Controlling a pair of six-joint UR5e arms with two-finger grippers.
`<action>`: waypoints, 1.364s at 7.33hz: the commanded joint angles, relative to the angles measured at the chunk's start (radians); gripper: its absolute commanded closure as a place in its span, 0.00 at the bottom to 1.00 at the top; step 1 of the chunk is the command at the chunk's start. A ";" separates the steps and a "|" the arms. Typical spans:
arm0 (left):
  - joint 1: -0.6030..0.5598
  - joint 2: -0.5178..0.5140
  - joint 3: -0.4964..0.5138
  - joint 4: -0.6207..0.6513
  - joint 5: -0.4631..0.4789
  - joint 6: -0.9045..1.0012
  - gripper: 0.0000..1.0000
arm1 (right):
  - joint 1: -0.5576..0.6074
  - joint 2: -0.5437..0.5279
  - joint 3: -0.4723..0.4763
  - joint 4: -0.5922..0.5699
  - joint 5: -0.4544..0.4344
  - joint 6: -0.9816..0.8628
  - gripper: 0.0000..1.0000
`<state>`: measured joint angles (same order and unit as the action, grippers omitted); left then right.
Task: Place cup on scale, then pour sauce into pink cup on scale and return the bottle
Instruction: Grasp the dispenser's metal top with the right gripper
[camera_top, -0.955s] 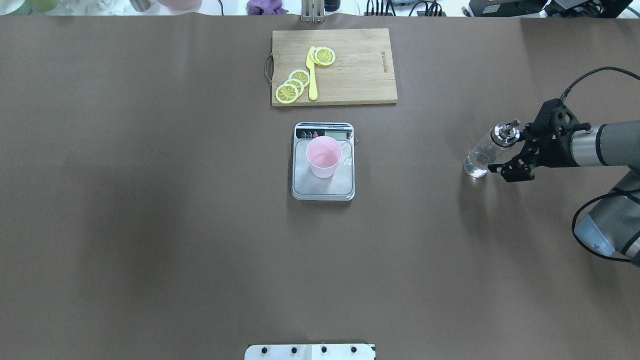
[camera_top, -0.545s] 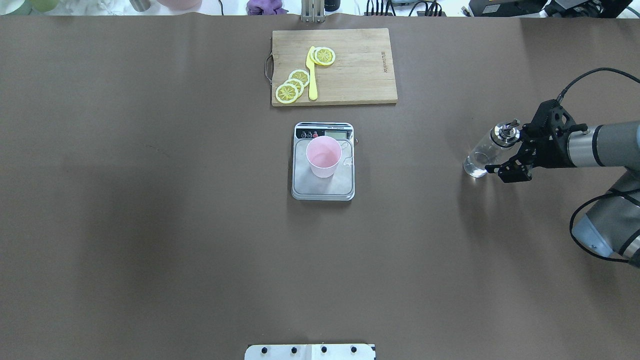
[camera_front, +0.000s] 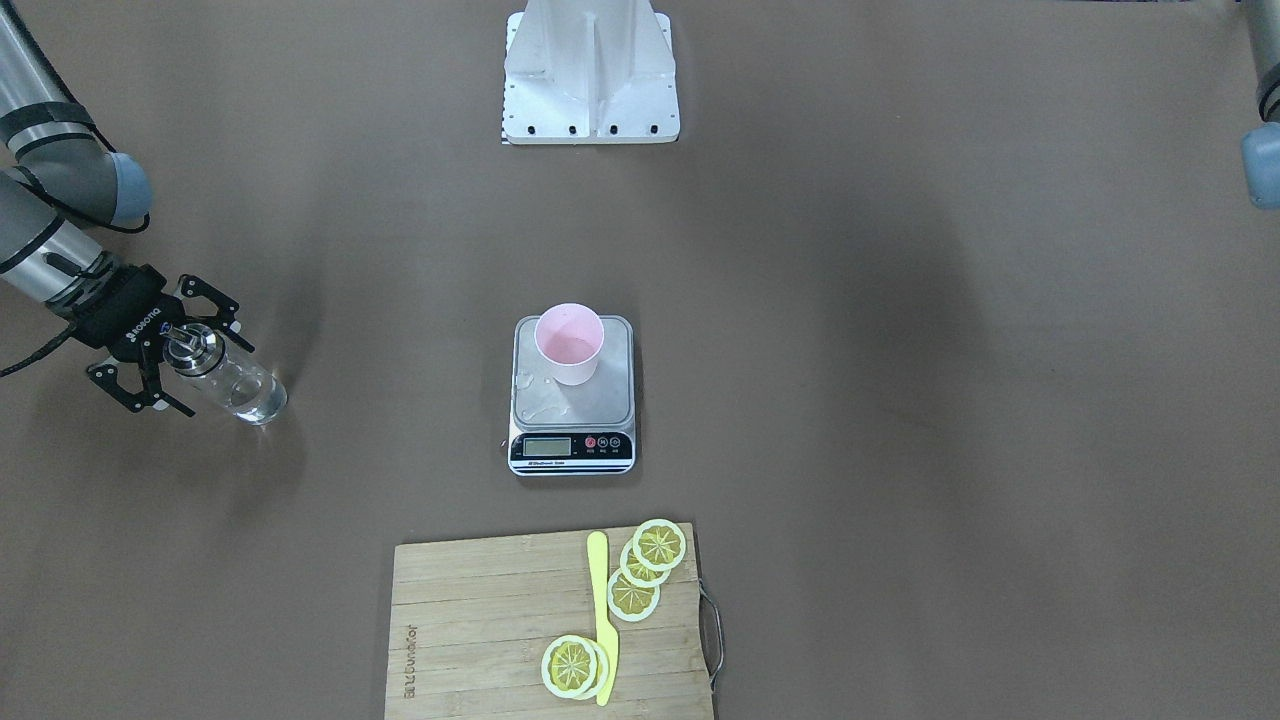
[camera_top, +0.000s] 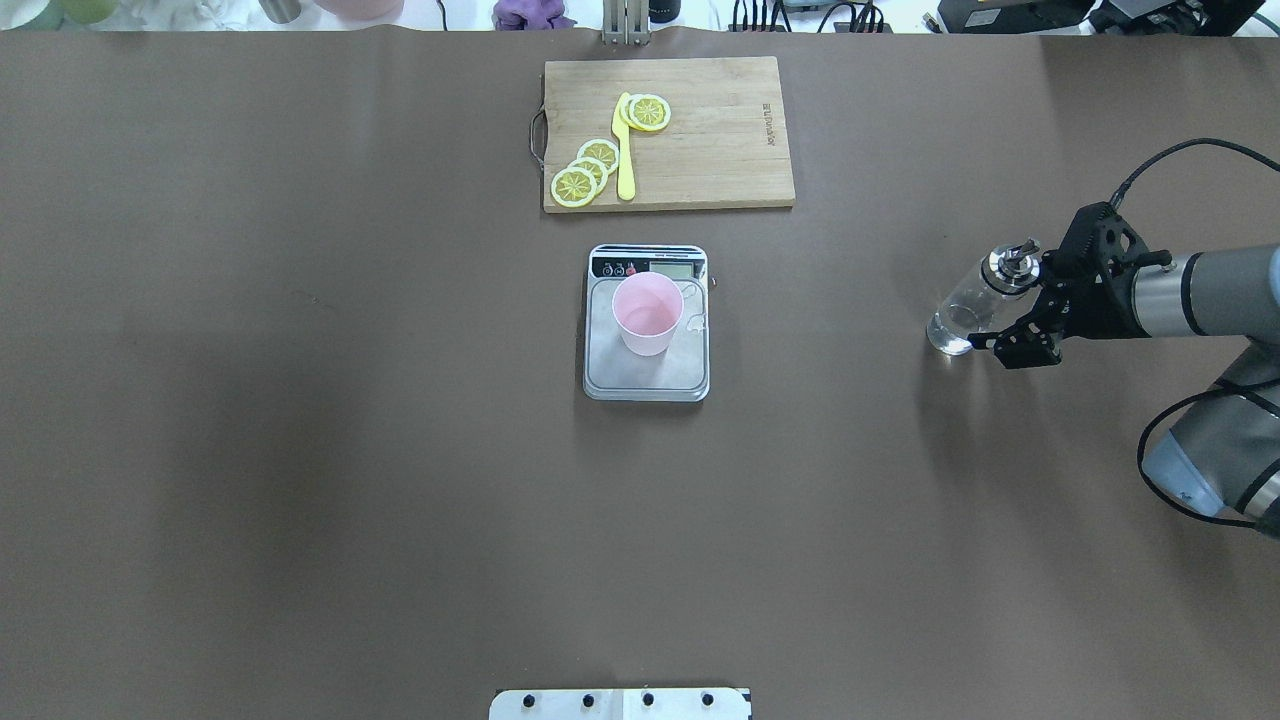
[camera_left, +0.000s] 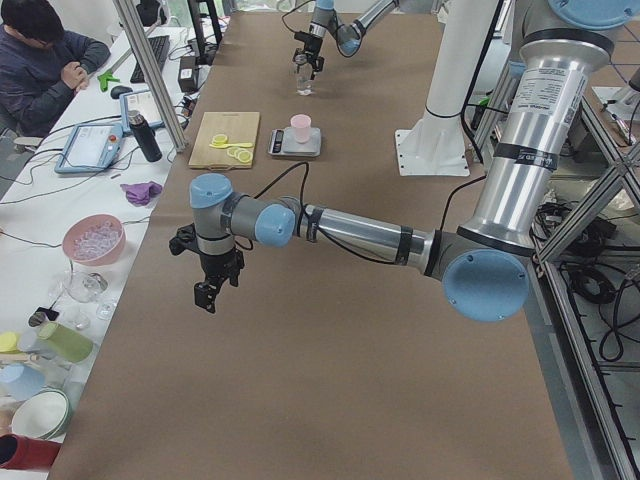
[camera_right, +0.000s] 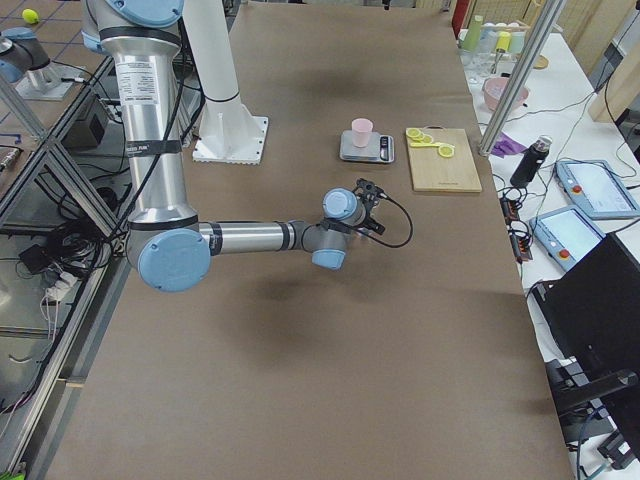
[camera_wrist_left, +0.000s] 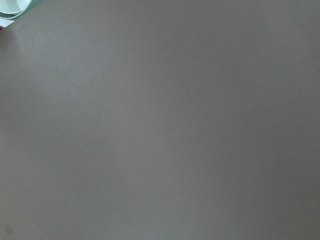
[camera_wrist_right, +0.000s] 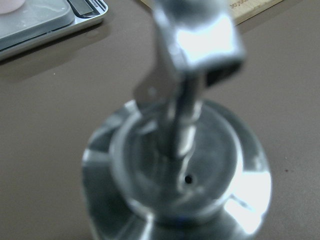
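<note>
The pale pink cup (camera_top: 647, 313) stands upright on the silver scale (camera_top: 646, 375) at the table's middle; it also shows in the front view (camera_front: 568, 345). Clear wet patches lie on the scale platform (camera_front: 537, 398) beside the cup. The clear glass bottle (camera_top: 963, 308) with its silver pourer cap stands on the table at the right, a little clear sauce in its bottom. My right gripper (camera_top: 1015, 302) is open, its fingers (camera_front: 215, 300) apart on either side of the bottle's top (camera_wrist_right: 190, 100). My left gripper (camera_left: 207, 293) hangs over bare table; it is open.
A wooden cutting board (camera_top: 720, 150) with lemon slices and a yellow knife (camera_top: 624, 150) lies beyond the scale. The robot base plate (camera_top: 620, 703) is at the near edge. Bowls and cups stand on the side bench (camera_left: 90, 240).
My right gripper has shifted slightly towards the bottle, still open. The bottle, cup and scale have not moved.
</note>
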<state>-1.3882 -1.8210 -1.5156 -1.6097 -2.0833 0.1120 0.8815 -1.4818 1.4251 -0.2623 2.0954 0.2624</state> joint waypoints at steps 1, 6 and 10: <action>0.000 0.000 0.000 0.001 0.000 0.000 0.01 | -0.007 0.000 -0.005 0.024 -0.003 0.003 0.01; 0.000 0.000 0.002 0.001 0.000 0.000 0.01 | -0.042 0.011 -0.040 0.097 -0.032 0.031 0.01; 0.001 0.000 0.000 -0.004 -0.001 0.000 0.01 | -0.042 0.015 -0.035 0.095 -0.035 0.031 0.03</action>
<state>-1.3878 -1.8201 -1.5142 -1.6128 -2.0844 0.1120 0.8392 -1.4687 1.3891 -0.1667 2.0619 0.2930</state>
